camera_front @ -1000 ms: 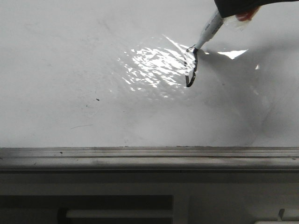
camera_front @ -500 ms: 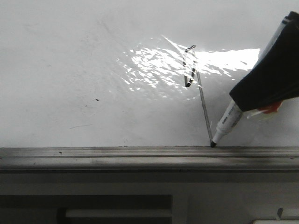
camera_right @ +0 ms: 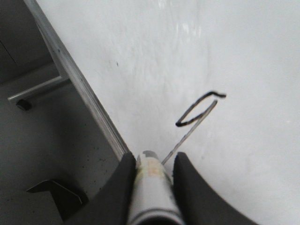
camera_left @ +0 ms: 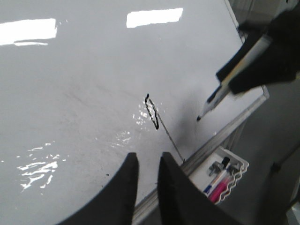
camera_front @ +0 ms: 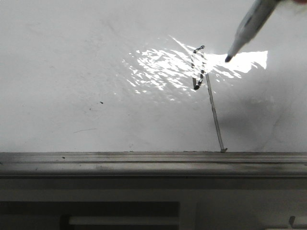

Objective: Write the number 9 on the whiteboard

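1. One whiteboard (camera_front: pixel 72 57) fills the front view: glossy white, glare patch near centre, scuffed grey edge rail (camera_front: pixel 144 158) along its near side
2. Right gripper (camera_right: pixel 152 161) is clamped on a marker (camera_front: pixel 249 26); fingers (camera_right: pixel 123 187) press the white barrel from both sides. In the front view only the marker shows, coming in from the upper right, tip pointing down-left
3. Left gripper (camera_left: pixel 147 164) hangs over the board's near edge, fingers nearly together with a thin gap, holding nothing
4. The number 9 (camera_front: pixel 199 67) sits right of centre in the glare: narrow broken black loop, thin grey tail running down to the rail
5. Marker tip is just right of the loop's top, close to it; whether it touches the board I cannot tell
6. Small dark speck (camera_front: pixel 101 102) left of the mark, well apart
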`<state>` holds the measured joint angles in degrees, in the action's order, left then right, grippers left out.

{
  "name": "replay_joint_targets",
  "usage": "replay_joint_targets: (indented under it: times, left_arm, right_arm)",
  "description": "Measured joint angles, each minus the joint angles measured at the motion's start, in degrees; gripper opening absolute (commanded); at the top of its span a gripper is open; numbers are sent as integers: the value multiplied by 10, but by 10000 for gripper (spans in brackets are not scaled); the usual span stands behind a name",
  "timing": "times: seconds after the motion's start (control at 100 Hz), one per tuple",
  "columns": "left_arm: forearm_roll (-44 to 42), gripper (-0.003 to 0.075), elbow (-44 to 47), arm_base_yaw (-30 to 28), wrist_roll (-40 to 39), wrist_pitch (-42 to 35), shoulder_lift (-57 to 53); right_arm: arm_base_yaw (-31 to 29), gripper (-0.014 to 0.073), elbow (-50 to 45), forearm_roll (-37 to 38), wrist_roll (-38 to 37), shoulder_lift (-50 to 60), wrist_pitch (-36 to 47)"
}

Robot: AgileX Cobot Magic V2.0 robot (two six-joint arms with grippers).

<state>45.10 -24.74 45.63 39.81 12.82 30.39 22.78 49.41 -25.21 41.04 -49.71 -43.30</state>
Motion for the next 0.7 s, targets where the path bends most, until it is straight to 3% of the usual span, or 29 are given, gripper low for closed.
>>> replay_joint_targets:
  times: [0.05, 0.11, 0.26, 0.4, 0.7]
  left_arm:
    - [-12, 378, -6, 0, 1, 17, 19]
    - [-26, 417, -21, 0, 6, 40, 52]
    - [-37, 394, -78, 0, 75, 112, 156]
    - [-37, 385, -143, 9, 156, 168, 259]
    - [-37, 384, -220, 69, 210, 202, 374]
  right_arm:
    - [0, -41, 12, -2, 12, 5, -20]
    - [0, -41, 17, -7, 31, 6, -39]
    - [23, -41, 17, -33, 92, -14, -58]
    - [83, -41, 17, -53, 159, -49, -56]
    - [202, -41, 17, -59, 178, -95, 54]
